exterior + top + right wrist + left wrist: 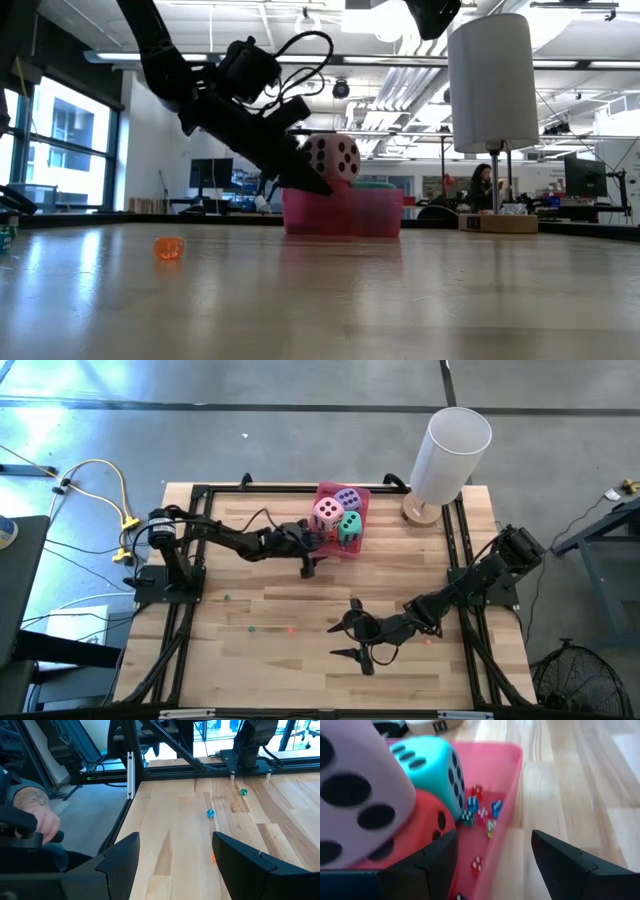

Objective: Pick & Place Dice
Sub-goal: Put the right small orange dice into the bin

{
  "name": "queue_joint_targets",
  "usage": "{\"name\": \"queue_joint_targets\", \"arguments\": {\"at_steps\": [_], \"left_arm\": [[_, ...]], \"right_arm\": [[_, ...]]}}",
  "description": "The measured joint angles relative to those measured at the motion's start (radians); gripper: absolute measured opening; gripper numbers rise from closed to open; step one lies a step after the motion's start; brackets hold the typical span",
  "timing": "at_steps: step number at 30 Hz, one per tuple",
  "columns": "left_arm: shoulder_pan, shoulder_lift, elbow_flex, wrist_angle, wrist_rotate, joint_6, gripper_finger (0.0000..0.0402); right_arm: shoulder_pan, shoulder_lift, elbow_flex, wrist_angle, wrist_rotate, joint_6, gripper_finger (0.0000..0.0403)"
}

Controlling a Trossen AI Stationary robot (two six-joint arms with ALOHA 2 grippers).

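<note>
We see the left gripper [309,559] open astride the pink tray's [357,550] wall by the table's far edge, where 4 soft, light dice [327,512] invite opposite-face pinches; right gripper [352,632] open.

High view: straight down over the whole bench [300,610], both arms inside the frame. Low view: level with the bench top, facing across it into the room, close to the surface; shares the pink tray [345,213] and the white cylinder [490,85] with the high view. Left wrist view: pressed close against the tray's corner, looking between two dark fingers [570,865]. Right wrist view: looking low along the bare bench toward the frame, a person's hand [42,827] at the edge.
</note>
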Motion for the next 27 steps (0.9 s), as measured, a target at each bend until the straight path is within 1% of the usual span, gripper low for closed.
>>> {"name": "queue_joint_targets", "arguments": {"at_steps": [4,9,11,14,17,19,23,24,27], "left_arm": [[-0.006,-0.001,0.0,0.055,0.0,0.0,0.0243],[-0.041,-0.045,0.0,0.036,0.0,0.045,0.0243],[-0.067,-0.095,0.0,0.014,-0.005,0.103,0.0243],[-0.112,-0.206,0.0,-0.041,-0.05,0.169,0.0243],[-0.155,-0.335,0.0,-0.171,-0.05,0.196,0.0243],[-0.183,-0.419,0.0,-0.278,-0.031,0.185,0.0243],[-0.232,-0.552,0.0,-0.522,0.009,0.092,0.0243],[-0.241,-0.578,0.0,-0.586,0.018,0.07,0.0243],[-0.272,-0.635,0.0,-0.773,0.018,0.026,0.0243]], "right_arm": [[0.0,0.0,0.0,-0.004,0.0,0.0,0.0243],[0.0,0.0,0.0,-0.008,0.0,0.004,0.0243],[0.0,0.0,0.0,-0.025,0.0,0.023,0.0243],[0.0,0.0,0.0,-0.056,0.0,0.049,0.0243],[0.0,0.0,0.0,-0.083,0.0,0.103,0.0243],[0.0,0.0,0.0,-0.099,-0.009,0.166,0.0243],[0.006,0.0,0.0,-0.209,-0.084,0.369,0.0243],[0.012,0.0,0.001,-0.251,-0.104,0.44,0.0243],[0.048,0.0,0.001,-0.425,-0.186,0.74,0.0243]]}}
